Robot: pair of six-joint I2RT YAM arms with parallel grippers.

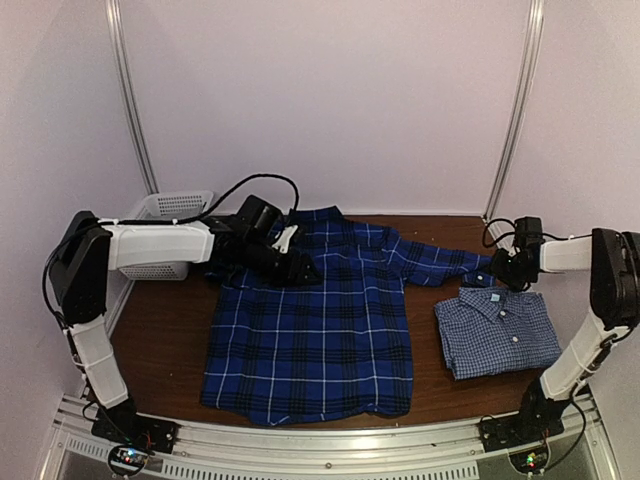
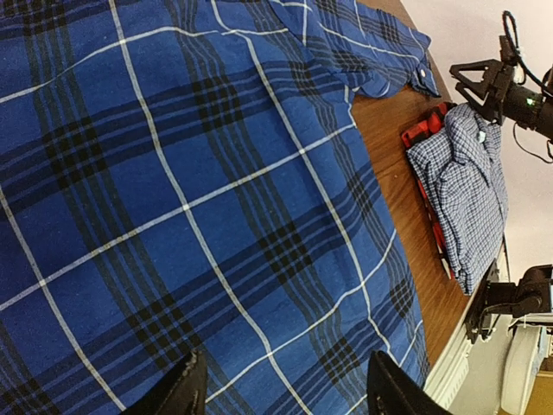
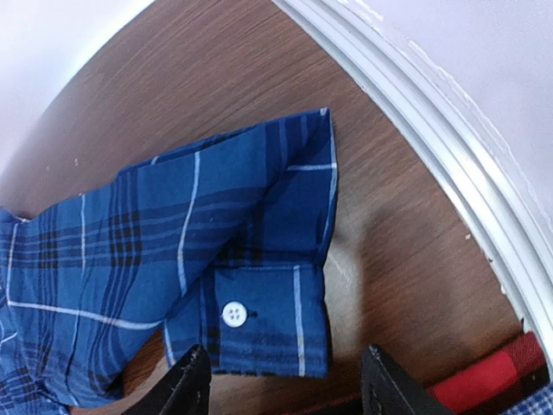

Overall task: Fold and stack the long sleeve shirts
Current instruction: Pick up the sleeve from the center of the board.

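Observation:
The dark royal-blue plaid shirt [image 1: 310, 335] lies spread flat on the middle of the table, its right sleeve stretched toward the right. The paler small-check shirt [image 1: 497, 332] lies folded at the right. My left gripper [image 1: 298, 268] hovers open and empty over the plaid shirt's upper left part; the plaid cloth [image 2: 216, 199] fills the left wrist view between the fingertips [image 2: 186, 391]. My right gripper [image 1: 507, 268] is open and empty just above the plaid sleeve's cuff [image 3: 259, 316], which shows a white button. The folded check shirt also shows in the left wrist view [image 2: 467, 186].
A white mesh basket [image 1: 172, 208] stands at the back left, partly behind my left arm. Something red [image 2: 423, 130] lies under the folded check shirt and shows in the right wrist view [image 3: 492, 380]. A metal rail [image 3: 449, 173] runs along the table's back right edge.

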